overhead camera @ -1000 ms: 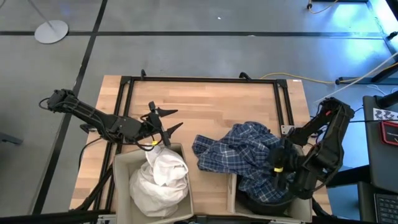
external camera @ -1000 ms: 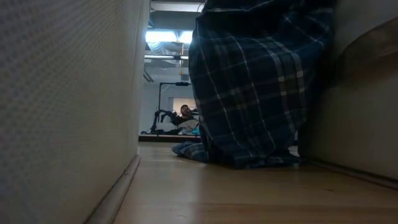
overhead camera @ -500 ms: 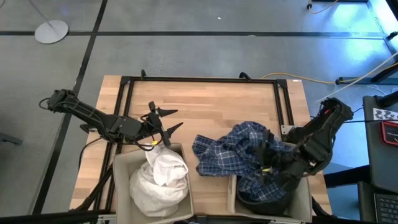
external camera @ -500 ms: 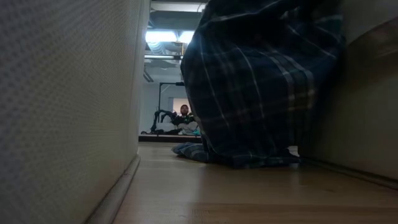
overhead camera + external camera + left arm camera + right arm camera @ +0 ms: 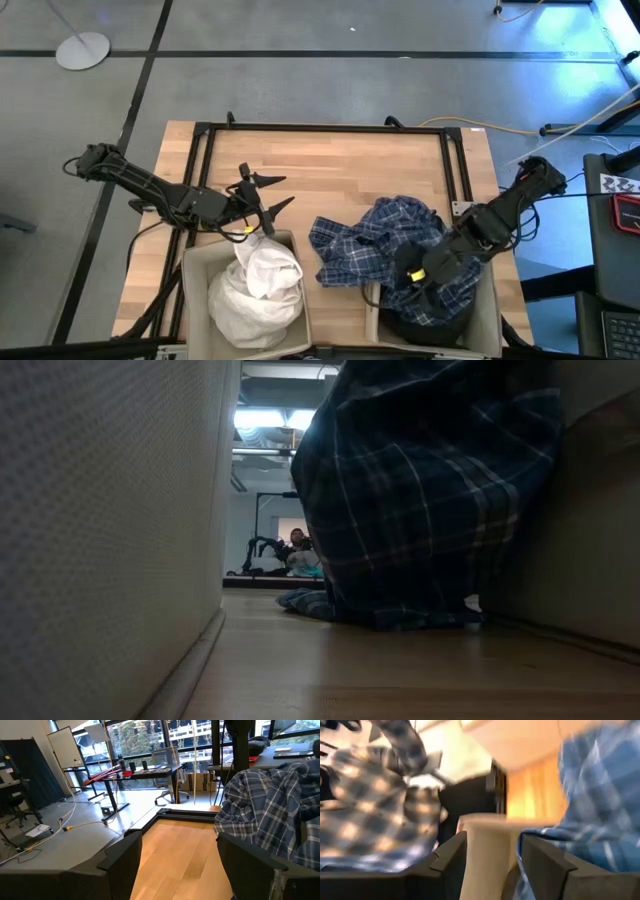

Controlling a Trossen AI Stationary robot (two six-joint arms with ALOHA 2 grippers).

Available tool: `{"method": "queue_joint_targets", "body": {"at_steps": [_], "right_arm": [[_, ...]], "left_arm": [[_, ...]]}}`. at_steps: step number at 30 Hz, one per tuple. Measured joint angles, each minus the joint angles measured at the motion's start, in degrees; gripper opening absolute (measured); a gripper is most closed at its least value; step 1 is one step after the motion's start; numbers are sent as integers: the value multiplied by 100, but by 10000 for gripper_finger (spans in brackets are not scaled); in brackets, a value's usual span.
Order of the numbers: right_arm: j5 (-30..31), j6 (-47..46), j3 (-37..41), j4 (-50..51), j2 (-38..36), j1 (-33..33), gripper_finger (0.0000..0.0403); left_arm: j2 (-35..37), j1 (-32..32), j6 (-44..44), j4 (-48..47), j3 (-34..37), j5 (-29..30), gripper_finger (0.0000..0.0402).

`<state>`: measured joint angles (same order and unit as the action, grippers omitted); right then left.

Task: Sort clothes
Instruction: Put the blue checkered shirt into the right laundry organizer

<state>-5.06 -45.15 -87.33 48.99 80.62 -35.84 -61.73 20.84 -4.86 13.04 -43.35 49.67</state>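
The blue-and-white plaid shirt (image 5: 385,245) lies heaped partly on the table and partly over the right beige box (image 5: 487,318); one fold hangs down the box's wall to the table in the low view (image 5: 420,510). A dark garment (image 5: 425,332) shows under it in that box. The large white garment (image 5: 258,285) fills the left beige box (image 5: 195,290). My right gripper (image 5: 405,275) is open, low over the shirt at the right box, with plaid cloth (image 5: 370,820) on both sides of its fingers. My left gripper (image 5: 272,192) is open and empty, just beyond the left box. My right gripper's open fingers (image 5: 447,857) stand among the folds of the plaid shirt (image 5: 600,795), with a beige box edge (image 5: 485,845) showing in the gap between them. I cannot tell whether they touch the cloth.
A black metal frame (image 5: 330,128) runs around the far half of the table. Bare wood (image 5: 340,175) lies between the frame and the two boxes. A narrow strip of table (image 5: 330,670) runs between the boxes.
My right gripper has gone toward the table's left edge, stretching out across the right box over the plaid shirt. The shirt's hanging fold has bulged a little toward the left box. My left arm has kept still.
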Motion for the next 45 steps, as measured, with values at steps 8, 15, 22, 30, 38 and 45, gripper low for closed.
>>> {"method": "queue_joint_targets", "body": {"at_steps": [8, 15, 22, 30, 38, 45], "right_arm": [[1042, 1538, -2, -262, 0, 417, 184], [83, 274, -2, 1382, -5, 418, 184], [-713, -2045, -4, 2613, -68, -16, 184], [-1133, -2773, -4, 1760, -388, -131, 184], [-823, -1732, -7, 686, -914, -14, 184], [36, -2217, -10, 1021, -1478, -17, 184]], "left_arm": [[0, 0, -33, -15, -2, 0, 251], [0, 2, -43, -51, 0, 0, 251], [0, 1, -25, -50, -1, 1, 251], [0, 0, -11, -33, 0, 0, 251], [0, 0, -22, -35, 0, 0, 251], [0, 0, -48, -37, 0, 0, 251]]}}
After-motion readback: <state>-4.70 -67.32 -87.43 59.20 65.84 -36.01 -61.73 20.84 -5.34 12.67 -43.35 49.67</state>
